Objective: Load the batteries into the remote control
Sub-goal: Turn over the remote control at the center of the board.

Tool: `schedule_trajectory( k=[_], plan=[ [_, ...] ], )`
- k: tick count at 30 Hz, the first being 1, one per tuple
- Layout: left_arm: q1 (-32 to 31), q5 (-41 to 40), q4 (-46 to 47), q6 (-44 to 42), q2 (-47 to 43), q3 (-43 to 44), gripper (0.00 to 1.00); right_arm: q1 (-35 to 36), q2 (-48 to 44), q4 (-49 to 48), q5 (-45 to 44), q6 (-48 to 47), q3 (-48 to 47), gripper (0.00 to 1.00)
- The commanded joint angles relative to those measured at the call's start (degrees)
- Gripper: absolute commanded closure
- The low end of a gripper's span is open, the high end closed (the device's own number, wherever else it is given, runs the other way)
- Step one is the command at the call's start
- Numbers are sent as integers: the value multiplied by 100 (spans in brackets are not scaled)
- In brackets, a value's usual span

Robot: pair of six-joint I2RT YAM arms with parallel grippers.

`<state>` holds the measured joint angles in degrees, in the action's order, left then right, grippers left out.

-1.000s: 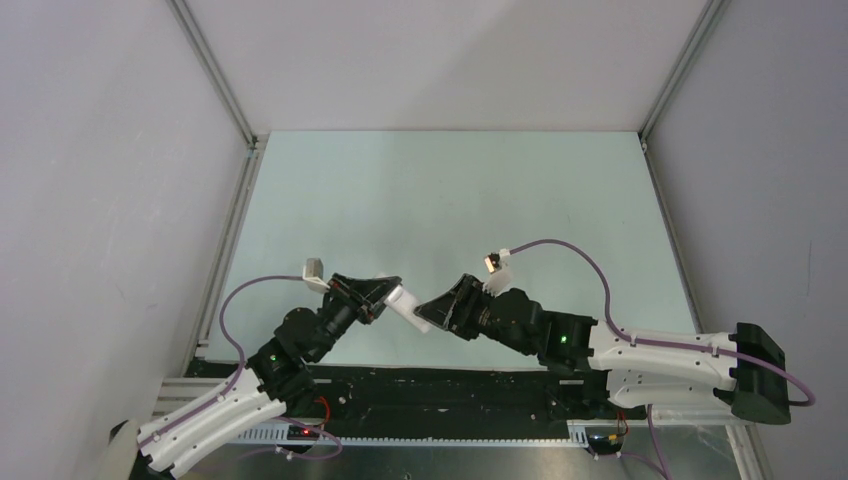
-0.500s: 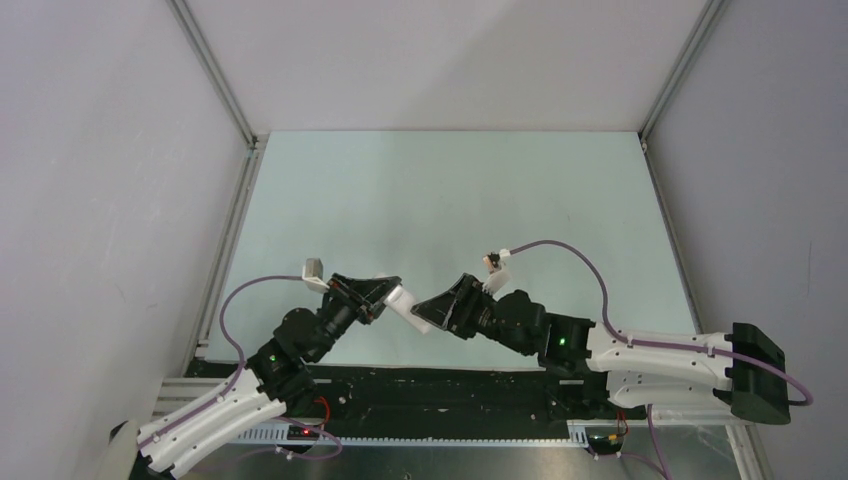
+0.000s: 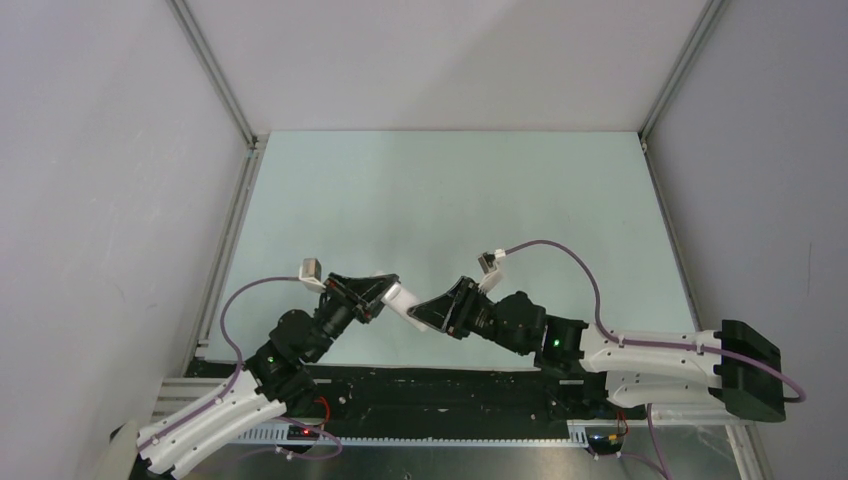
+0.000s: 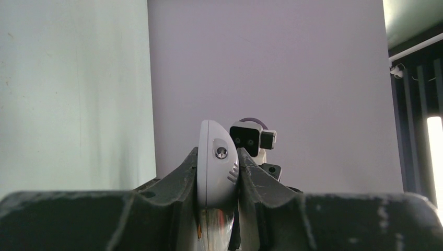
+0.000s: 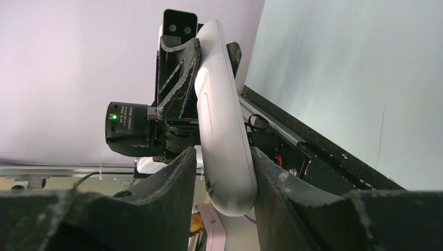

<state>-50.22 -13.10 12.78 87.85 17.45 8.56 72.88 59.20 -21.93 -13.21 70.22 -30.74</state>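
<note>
The white remote control (image 3: 403,300) is held off the table between both grippers near the front edge. My left gripper (image 3: 383,290) is shut on one end of it; in the left wrist view the remote (image 4: 215,178) stands edge-on, clamped between both fingers, gripper (image 4: 218,154). My right gripper (image 3: 440,306) straddles the other end. In the right wrist view the remote (image 5: 222,130) touches the right finger (image 5: 271,178), with a narrow gap to the left finger; gripper (image 5: 222,157) is open. The batteries do not show clearly in any view.
The pale green table top (image 3: 450,200) stretches behind the arms, walled by grey panels left, right and back. A black rail with cables (image 3: 440,390) runs along the near edge under both arms.
My right arm has crept left and its jaws now reach further over the remote's end. The left arm and the remote have stayed put.
</note>
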Motion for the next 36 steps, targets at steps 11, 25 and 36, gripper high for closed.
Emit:
schedule_trajectory(
  k=[11,25,36],
  plan=[
    [1,43,138,69,-144,130,81,15,-79,-432,-186,-306,-11,84],
    [3,273,-26,-92,80,155,0,-77,-1028,689,-1067,-1543,-51,100],
    [4,159,-2020,-1011,178,978,0,-254,-1153,4415,-3204,-2145,-366,100]
  ],
)
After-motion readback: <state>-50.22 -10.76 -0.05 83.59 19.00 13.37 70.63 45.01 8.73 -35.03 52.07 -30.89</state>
